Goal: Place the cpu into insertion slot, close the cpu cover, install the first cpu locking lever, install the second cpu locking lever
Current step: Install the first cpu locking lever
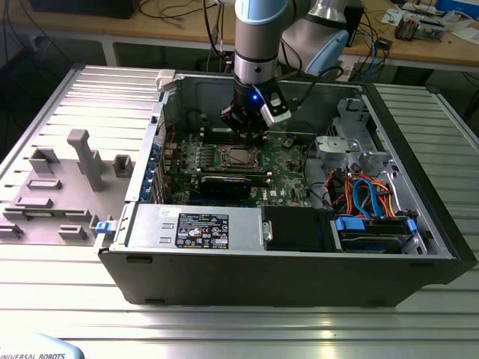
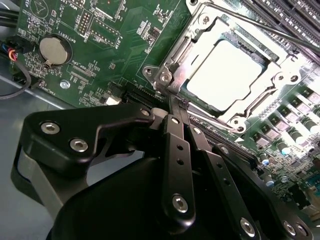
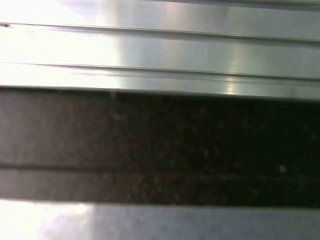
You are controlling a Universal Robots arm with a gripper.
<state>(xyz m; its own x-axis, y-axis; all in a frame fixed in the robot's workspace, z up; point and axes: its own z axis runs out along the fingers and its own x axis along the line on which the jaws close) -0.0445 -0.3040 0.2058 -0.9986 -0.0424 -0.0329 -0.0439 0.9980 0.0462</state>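
While jaws meet, cpu [image 2: 226, 72] lies flat.

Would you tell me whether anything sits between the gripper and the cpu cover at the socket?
Nothing visible does. In the second wrist view the gripper, fingers together, has its tips right at the edge of the cpu cover, which lies closed around the cpu; only the green board and its components lie around them.

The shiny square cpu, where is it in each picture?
Exterior view: the cpu sits mid-motherboard, just below the gripper.
Second wrist view: it is the bright square framed by the cpu cover.
First wrist view: not in it.
Shared landmark: the gripper's fingertips beside the socket.
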